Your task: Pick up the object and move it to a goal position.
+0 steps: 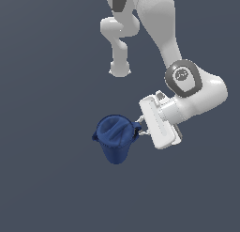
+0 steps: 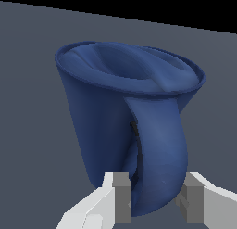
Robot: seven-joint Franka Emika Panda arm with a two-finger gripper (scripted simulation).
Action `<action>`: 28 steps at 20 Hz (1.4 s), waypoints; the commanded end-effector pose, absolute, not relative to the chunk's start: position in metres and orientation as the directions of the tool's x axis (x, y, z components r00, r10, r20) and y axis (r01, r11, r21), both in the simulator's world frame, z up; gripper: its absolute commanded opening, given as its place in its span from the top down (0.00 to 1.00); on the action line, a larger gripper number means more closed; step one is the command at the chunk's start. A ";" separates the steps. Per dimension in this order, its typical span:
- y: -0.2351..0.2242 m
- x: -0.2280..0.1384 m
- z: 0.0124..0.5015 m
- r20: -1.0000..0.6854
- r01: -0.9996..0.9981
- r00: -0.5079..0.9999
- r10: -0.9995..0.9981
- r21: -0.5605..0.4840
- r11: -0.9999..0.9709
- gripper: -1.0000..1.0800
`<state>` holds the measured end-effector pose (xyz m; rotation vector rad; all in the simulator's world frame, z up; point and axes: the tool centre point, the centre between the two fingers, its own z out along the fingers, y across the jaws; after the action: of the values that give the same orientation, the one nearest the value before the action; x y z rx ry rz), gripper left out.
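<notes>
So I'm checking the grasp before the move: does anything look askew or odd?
Nothing looks damaged or spilled. The mug stands with its rim up, leaning a little in the wrist view. The gripper comes in from the side, its fingers on either side of the handle, not the body.

Dark blue mug (image 1: 114, 142), handle between my pincer's (image 2: 155, 198) fingers.

The mug is a deep, even blue, wide at its round rim and narrowing toward the base. In the exterior view it stands roughly upright, mouth up and base down, with a small spout poking out at the rim on that view's left and the loop handle on that view's right. My wrist view shows the mug (image 2: 115, 117) close up: the broad loop handle curves down the side facing me from just under the rim toward the base. My two grey fingers sit on either side of the handle's lower curve, closed against it.
</notes>
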<state>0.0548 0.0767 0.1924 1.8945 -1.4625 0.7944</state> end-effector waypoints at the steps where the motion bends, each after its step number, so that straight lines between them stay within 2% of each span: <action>1: 0.076 0.055 0.192 0.773 -0.993 0.076 -0.629 0.000 -0.120 1.00; 16: 0.069 0.049 0.197 0.773 -0.993 0.076 -0.629 -0.001 -0.120 1.00; 28: 0.022 0.015 0.220 0.772 -0.993 0.078 -0.631 0.002 -0.120 1.00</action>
<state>0.0205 0.0309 0.2145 1.8845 -1.4819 0.7991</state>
